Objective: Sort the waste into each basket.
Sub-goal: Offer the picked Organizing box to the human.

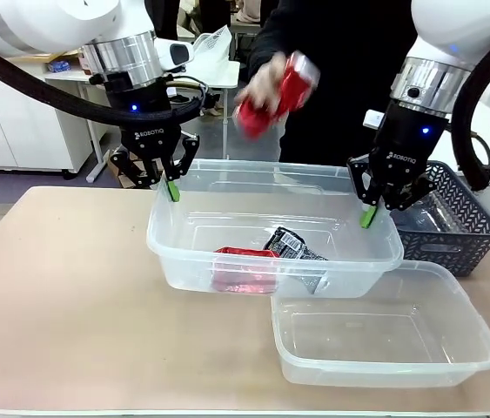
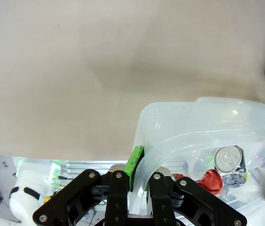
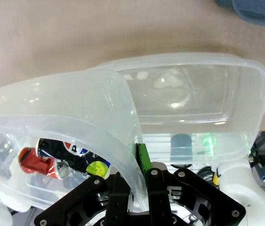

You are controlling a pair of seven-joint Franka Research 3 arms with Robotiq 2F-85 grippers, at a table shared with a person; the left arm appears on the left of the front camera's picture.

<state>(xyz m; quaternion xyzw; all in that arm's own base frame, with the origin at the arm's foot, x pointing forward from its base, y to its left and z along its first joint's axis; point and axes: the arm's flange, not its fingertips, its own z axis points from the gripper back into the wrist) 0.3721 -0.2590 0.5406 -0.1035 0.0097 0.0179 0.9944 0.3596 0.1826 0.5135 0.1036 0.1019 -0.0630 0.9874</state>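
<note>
With your left hand point(image 1: 171, 187) and right hand point(image 1: 368, 213) each clamped on a rim corner of the far basket point(image 1: 163, 240) — crushed cans point(image 1: 245, 264) lying inside — hold it level and steady under the red can point(image 1: 290, 87) the person holds above.

I'm working in what looks like a robotics lab: white storage cabinets point(image 1: 18, 131) at ten o'clock, a white table point(image 1: 70, 80) at eleven, beyond my beige tabletop point(image 1: 62, 287).
</note>
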